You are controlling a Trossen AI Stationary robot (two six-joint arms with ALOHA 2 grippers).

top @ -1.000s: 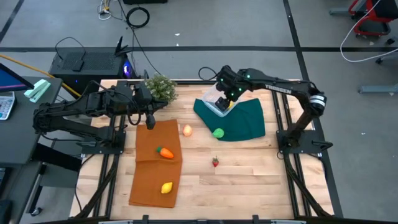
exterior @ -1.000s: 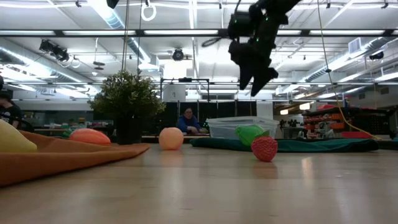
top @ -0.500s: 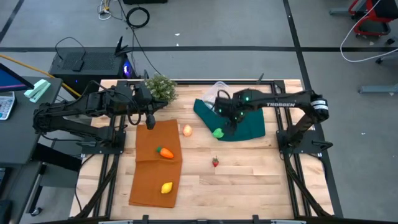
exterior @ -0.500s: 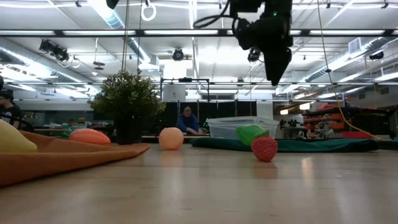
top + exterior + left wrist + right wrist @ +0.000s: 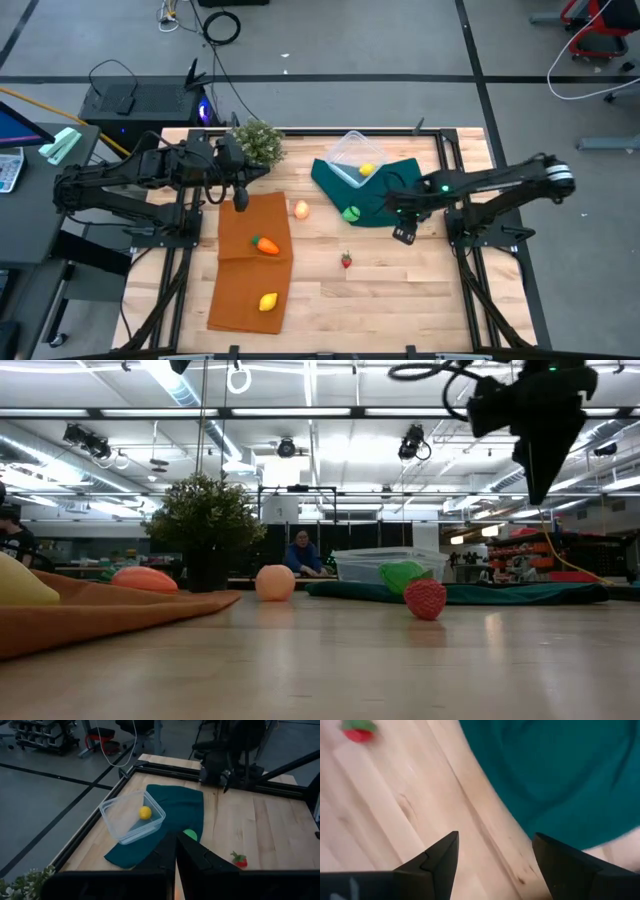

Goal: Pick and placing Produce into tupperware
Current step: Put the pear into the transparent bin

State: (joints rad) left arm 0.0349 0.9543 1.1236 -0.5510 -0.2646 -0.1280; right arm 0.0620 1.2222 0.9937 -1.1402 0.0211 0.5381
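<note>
Potted plant, orange cloth, green cloth

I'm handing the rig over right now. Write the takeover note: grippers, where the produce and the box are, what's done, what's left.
Right gripper: open, empty, above the bare table just off the green cloth.
Left gripper: fingers shut, empty, waiting by the potted plant.
Clear box: on the green cloth, holding one lemon.
Done: that lemon only.
Left: green ball on the cloth edge, peach ball and strawberry on bare wood, carrot and second lemon on the orange cloth.
</note>
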